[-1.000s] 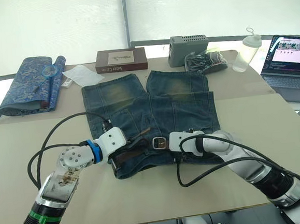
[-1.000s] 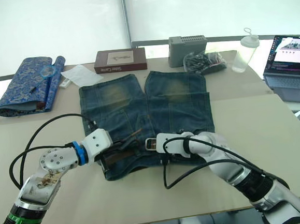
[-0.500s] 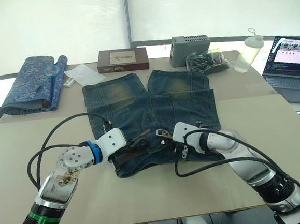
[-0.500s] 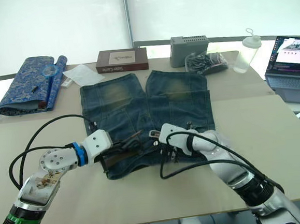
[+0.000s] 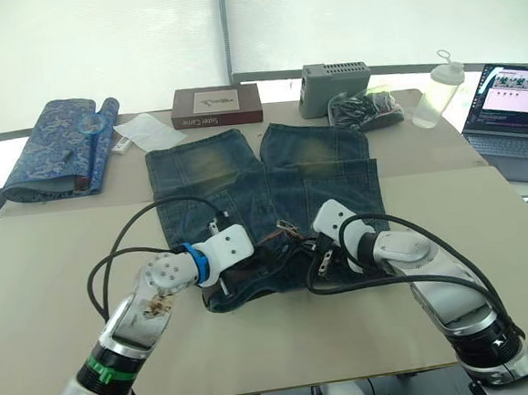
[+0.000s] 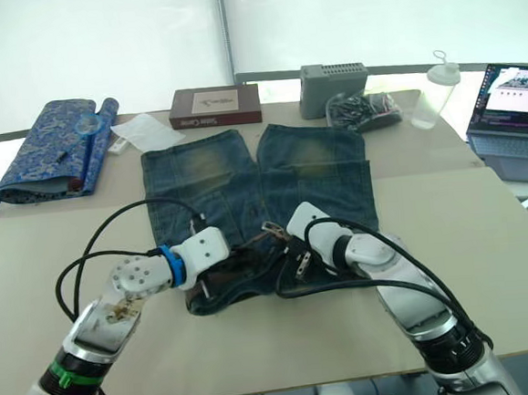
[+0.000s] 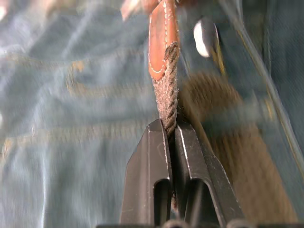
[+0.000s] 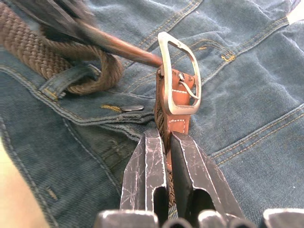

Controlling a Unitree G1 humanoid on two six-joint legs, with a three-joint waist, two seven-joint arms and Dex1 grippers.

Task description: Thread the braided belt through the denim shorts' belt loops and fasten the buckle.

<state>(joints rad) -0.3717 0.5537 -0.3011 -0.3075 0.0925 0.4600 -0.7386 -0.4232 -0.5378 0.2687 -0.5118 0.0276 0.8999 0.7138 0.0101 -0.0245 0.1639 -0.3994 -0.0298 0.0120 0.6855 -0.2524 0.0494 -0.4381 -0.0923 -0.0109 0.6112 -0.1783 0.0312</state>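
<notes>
The braided belt [image 8: 33, 47] lies along the waistband of the denim shorts [image 5: 323, 188], well in from the near edge of the table [image 5: 58, 250], with its two ends brought together over the fly. The left gripper [image 7: 172, 130] is closed on the woven strap just behind its leather tip. The right gripper [image 8: 164, 137] is closed on the strap just below the buckle [image 8: 179, 73], holding the frame upright with the tip at its opening.

The step in hand appears to be fastening. To do it well, the buckle should be kept steady and square to the strap while the tip is fed straight through the frame; the prong then needs to seat in the weave. Pulling too hard would likely bunch the waistband.

Count: one belt, one buckle, one pair of shorts, two grippers. One belt loop [image 8: 66, 78] is clearly seen, with the strap through it.
</notes>
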